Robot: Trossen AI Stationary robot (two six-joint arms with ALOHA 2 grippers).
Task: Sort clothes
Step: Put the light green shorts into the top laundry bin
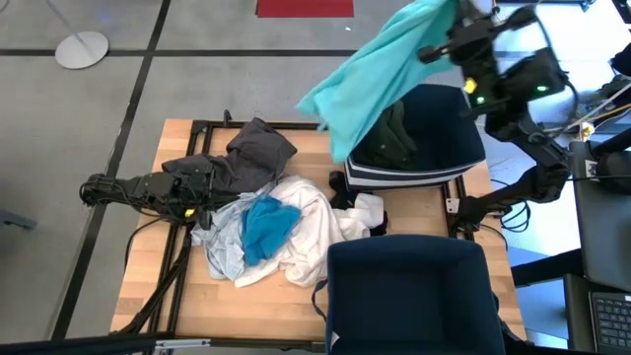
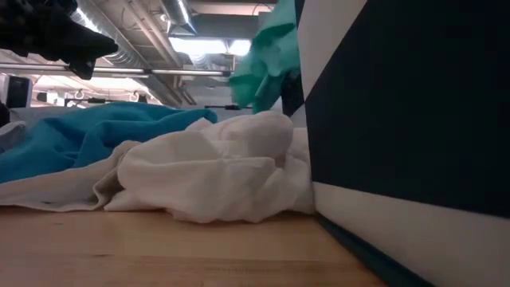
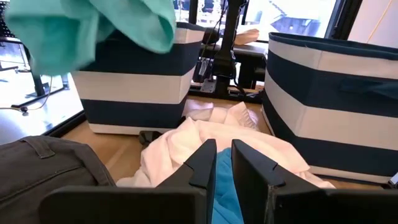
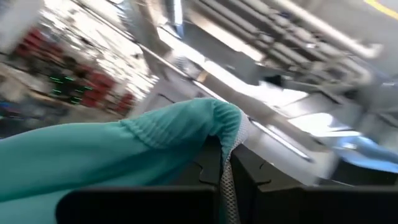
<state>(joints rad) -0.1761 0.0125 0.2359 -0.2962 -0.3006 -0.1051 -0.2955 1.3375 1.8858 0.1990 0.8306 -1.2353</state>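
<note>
My right gripper (image 1: 444, 39) is raised above the far right of the table and is shut on a turquoise garment (image 1: 380, 74). The garment hangs over the far navy-and-white bin (image 1: 463, 163), which holds a dark green garment (image 1: 394, 138). A pile lies on the table's middle: a dark grey garment (image 1: 251, 153), a white one (image 1: 311, 222), a blue one (image 1: 268, 229) and a pale grey-blue one (image 1: 222, 247). My left gripper (image 3: 222, 165) hovers low over the pile's left side, its fingers nearly together and empty. My right gripper pinches a gathered, ribbed edge of the turquoise garment (image 4: 214, 121) between its two fingers (image 4: 208, 171). The garment is lifted clear of the table. It hangs slack below the gripper, toward the table's left, over the far bin's rim.
A second navy-and-white bin (image 1: 409, 291) stands at the near right. Black cables (image 1: 163, 286) run over the table's left side, which has a black frame (image 1: 197, 133) along it. Bare wood (image 1: 266, 311) lies near the front edge.
</note>
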